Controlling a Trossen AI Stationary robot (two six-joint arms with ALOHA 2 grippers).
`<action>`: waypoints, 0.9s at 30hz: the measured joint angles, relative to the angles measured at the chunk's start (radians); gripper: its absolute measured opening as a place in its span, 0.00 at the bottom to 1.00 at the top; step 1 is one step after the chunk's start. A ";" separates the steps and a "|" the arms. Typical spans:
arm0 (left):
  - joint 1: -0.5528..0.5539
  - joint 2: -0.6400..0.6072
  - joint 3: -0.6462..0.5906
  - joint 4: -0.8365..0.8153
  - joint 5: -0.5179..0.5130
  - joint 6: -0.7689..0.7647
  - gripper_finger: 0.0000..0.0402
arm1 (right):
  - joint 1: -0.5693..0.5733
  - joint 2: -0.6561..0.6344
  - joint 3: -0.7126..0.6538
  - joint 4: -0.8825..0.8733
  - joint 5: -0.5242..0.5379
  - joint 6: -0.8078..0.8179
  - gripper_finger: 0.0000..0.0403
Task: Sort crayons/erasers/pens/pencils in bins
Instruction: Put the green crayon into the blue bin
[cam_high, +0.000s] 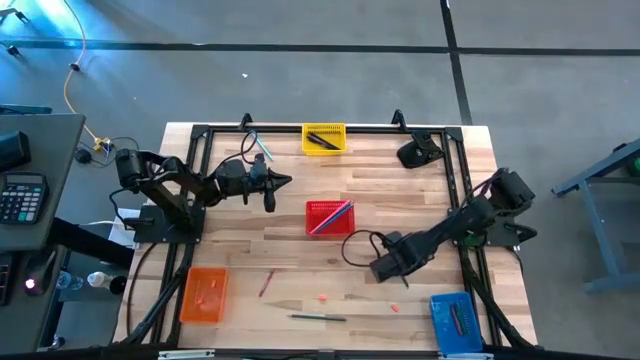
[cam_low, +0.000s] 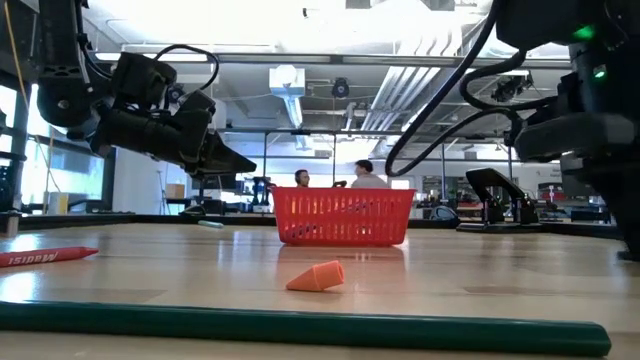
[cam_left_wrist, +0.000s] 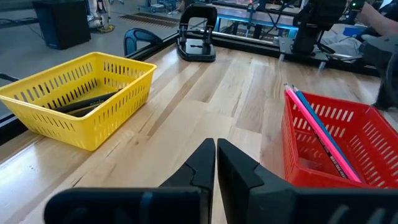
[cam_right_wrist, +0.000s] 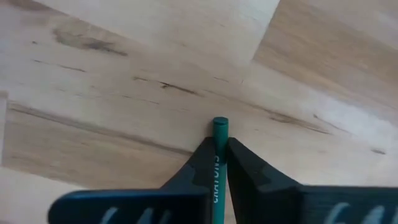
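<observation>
My right gripper (cam_high: 385, 268) is low over the table's near middle, shut on a green crayon (cam_right_wrist: 219, 134). My left gripper (cam_high: 272, 190) is shut and empty, above the table left of the red bin (cam_high: 329, 217), which holds pink and blue pencils (cam_left_wrist: 320, 134). The yellow bin (cam_high: 323, 138) at the far edge holds black pens (cam_left_wrist: 84, 102). The orange bin (cam_high: 204, 295) is near left, the blue bin (cam_high: 453, 320) near right. A red crayon (cam_high: 266, 283), a green pencil (cam_high: 318, 317) and orange erasers (cam_high: 323, 297) lie on the table. My right gripper pinches the green crayon between its two fingers near one end (cam_right_wrist: 220, 126), which sticks out a little past the fingertips. The crayon lies across the fingers, which point almost straight down toward the table. Whether that end touches the wood, I cannot tell.
A teal pencil (cam_high: 261, 146) lies at the far left by the frame. A black clamp-like stand (cam_high: 418, 152) sits at the far right. Another eraser (cam_high: 396, 308) lies near the blue bin. Black rails edge the table. People stand in the room beyond.
</observation>
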 joint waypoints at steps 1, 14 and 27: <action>0.000 0.000 0.000 0.000 0.000 0.000 0.02 | -0.003 -0.018 0.000 -0.003 -0.012 -0.005 0.03; 0.000 0.000 0.000 0.000 0.000 -0.006 0.02 | 0.077 -0.294 0.072 -0.059 -0.080 0.105 0.03; 0.000 0.000 0.000 -0.006 0.000 -0.005 0.02 | 0.482 -0.276 0.100 -0.152 -0.137 0.602 0.03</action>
